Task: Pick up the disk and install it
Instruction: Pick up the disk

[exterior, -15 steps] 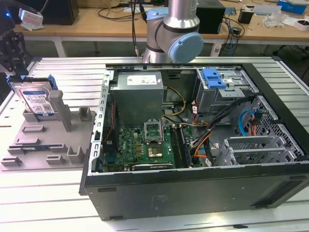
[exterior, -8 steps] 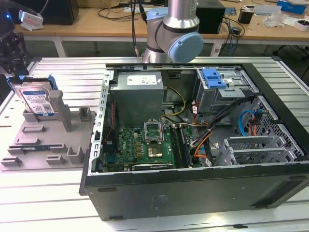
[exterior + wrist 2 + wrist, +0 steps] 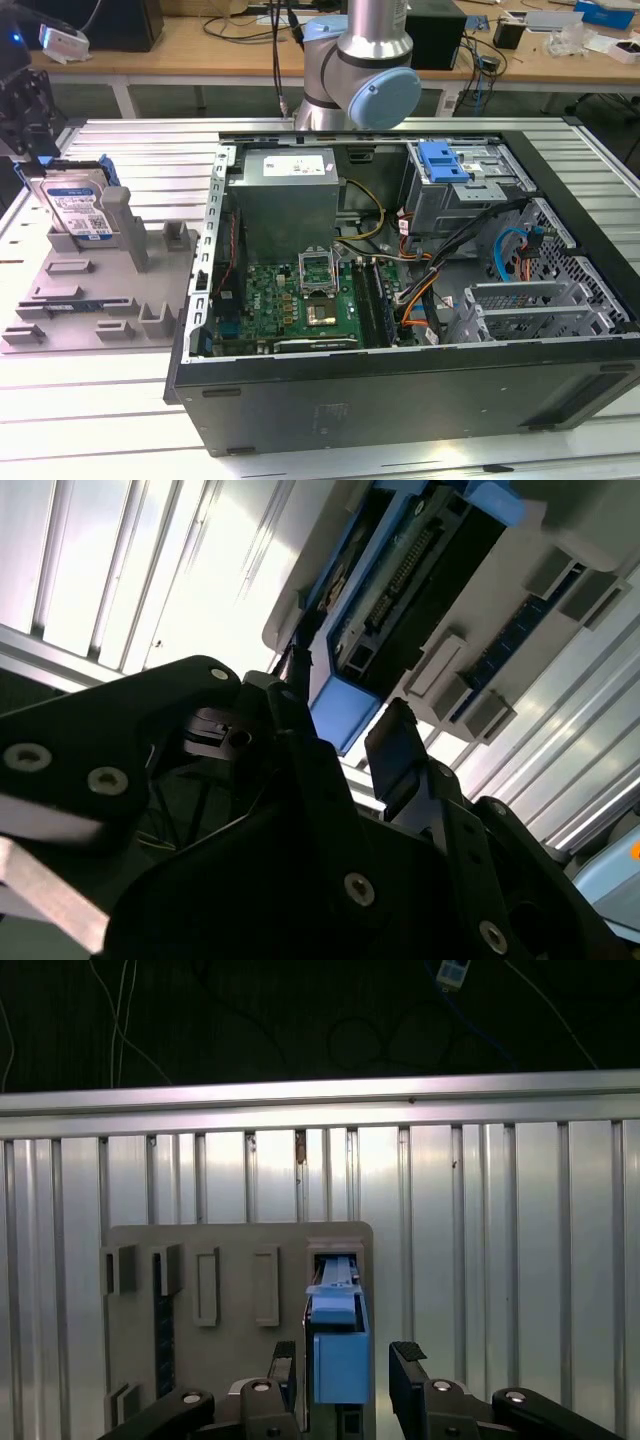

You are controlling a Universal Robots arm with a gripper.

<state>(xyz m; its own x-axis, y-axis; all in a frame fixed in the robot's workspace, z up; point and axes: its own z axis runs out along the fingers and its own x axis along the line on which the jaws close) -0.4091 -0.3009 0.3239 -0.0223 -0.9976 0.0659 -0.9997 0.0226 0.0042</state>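
The disk (image 3: 82,207) stands on edge in a grey holder (image 3: 100,300) at the exterior view's left, silver with a blue-and-white label and a blue carrier around it. My gripper (image 3: 40,150) hangs just above its upper end. In the first wrist view the blue carrier (image 3: 340,1355) sits between my two fingers (image 3: 405,1365), with a gap still visible on one side. The second wrist view shows the same carrier end (image 3: 345,705) between the open fingertips (image 3: 395,755), and the disk's connector edge beyond it.
An open computer case (image 3: 590,400) lies at centre and right, with a motherboard, a power supply and cables inside. A grey drive cage with a blue bracket (image 3: 445,160) sits at its far right. The arm's base (image 3: 365,70) rises behind the case, and the slatted metal table (image 3: 120,400) carries everything.
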